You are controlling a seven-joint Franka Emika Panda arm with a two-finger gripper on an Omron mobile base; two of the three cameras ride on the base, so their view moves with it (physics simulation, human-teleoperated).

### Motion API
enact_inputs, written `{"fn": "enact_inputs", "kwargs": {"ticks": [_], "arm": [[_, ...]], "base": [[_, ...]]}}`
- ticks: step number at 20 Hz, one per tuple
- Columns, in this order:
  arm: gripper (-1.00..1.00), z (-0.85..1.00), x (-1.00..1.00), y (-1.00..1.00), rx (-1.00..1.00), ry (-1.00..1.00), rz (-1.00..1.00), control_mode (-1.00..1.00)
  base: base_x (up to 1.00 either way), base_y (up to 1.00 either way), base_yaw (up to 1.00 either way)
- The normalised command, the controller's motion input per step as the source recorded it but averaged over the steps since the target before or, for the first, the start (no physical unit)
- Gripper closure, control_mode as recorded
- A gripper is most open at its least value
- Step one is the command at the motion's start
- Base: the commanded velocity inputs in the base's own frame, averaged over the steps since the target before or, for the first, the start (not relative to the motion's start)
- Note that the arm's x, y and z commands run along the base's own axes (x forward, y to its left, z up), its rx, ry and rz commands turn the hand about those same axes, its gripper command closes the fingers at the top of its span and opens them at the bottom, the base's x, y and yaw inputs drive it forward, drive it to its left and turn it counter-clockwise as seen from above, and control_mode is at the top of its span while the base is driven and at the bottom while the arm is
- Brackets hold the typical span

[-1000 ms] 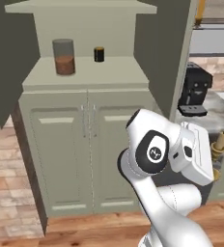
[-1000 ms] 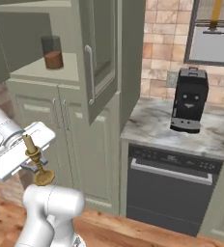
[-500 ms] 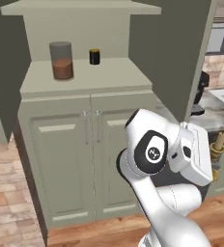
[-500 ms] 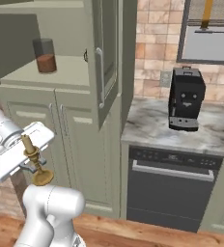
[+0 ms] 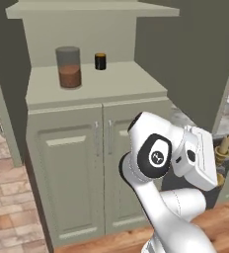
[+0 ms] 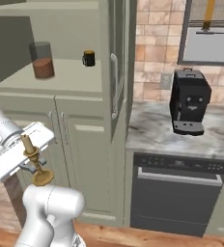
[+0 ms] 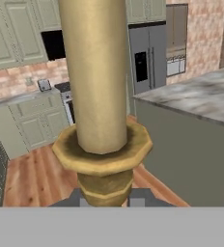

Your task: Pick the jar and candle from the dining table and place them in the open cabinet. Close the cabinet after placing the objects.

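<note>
1. The candle (image 6: 35, 164) is a small gold candlestick with a pale stick on top, a ringed collar, a thin stem and a round base.
2. The gripper (image 6: 31, 165) is clamped narrowly on its stem, low beside the cabinet's (image 5: 92, 168) lower doors.
3. The jar (image 5: 68, 67), clear glass half full of brown powder, stands on the cabinet's shelf near a short black cylinder (image 5: 100, 61).
4. Compared with a second ago, the whole scene has shifted as the base drove; the cabinet looms closer, the grip unchanged.
</note>
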Motion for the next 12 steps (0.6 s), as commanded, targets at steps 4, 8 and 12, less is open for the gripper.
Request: {"fn": "enact_inputs", "kwargs": {"ticks": [4,8,12], "arm": [[1.00,0.00,0.00,0.00,0.00,0.00,0.00,1.00],[1.00,0.00,0.00,0.00,0.00,0.00,0.00,1.00],[1.00,0.00,0.00,0.00,0.00,0.00,0.00,1.00]], "base": [[0.39,0.49,-0.14],[0.39,0.31,-0.07],[0.43,0.28,-0.01]]}}
